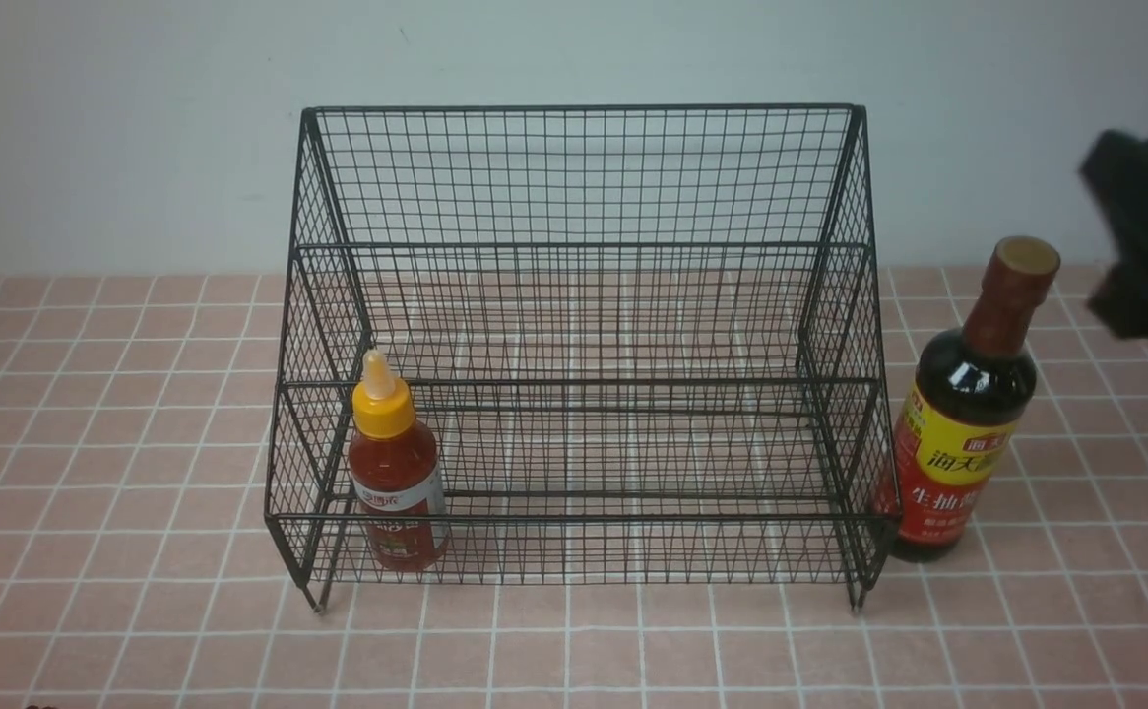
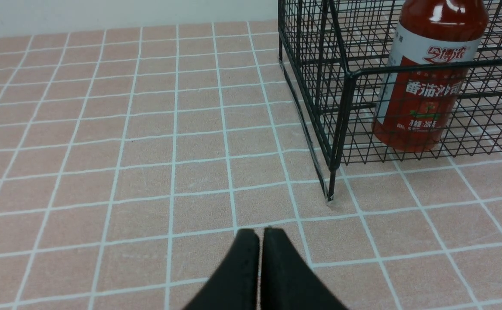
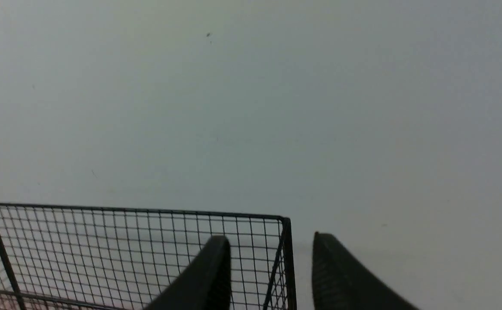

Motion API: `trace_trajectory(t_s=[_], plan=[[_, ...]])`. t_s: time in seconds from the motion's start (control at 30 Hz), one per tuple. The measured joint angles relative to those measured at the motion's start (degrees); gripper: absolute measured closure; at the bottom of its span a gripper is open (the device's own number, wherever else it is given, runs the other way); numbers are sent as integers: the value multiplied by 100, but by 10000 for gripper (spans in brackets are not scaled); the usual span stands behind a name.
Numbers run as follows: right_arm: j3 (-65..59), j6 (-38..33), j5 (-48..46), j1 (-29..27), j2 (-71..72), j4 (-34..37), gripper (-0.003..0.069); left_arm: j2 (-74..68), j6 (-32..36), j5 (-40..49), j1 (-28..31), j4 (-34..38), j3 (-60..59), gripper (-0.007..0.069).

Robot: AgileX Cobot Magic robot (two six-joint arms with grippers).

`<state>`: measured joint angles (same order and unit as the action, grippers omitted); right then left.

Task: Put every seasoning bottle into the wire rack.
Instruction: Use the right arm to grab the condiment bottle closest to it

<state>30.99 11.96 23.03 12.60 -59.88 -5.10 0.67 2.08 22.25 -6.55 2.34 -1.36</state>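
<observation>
The soy-sauce bottle (image 1: 968, 414) stands upright on the desk (image 1: 92, 492), just outside the right side of the wire rack (image 1: 574, 106); the red sauce bottle (image 1: 395, 473) already sits in the lower tier's front left corner. My right tool (image 3: 272, 245) hovers higher up, spread and empty — my left tool (image 2: 259, 234) is pressed together. Coming down crooked, I could clip the tall cap (image 1: 1025, 258) and topple the bottle against the rack.
</observation>
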Motion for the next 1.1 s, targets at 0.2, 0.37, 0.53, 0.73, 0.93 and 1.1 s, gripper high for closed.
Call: trace_trajectory(t_s=[0.2,0.37,0.53,0.73,0.93,1.1], plan=[[17,-284,673,0,-931,433,147,0,-6,0,0,0,0,631],[17,-311,894,0,-1381,510,99,0,-18,0,0,0,0,631],[17,-322,922,0,-1747,510,95,0,-23,0,0,0,0,631],[17,-237,928,0,-2107,510,197,0,-39,0,0,0,0,631],[30,-450,962,0,-2194,679,386,0,-39,0,0,0,0,631],[152,-815,362,0,-1869,744,389,0,-39,0,0,0,0,631]])
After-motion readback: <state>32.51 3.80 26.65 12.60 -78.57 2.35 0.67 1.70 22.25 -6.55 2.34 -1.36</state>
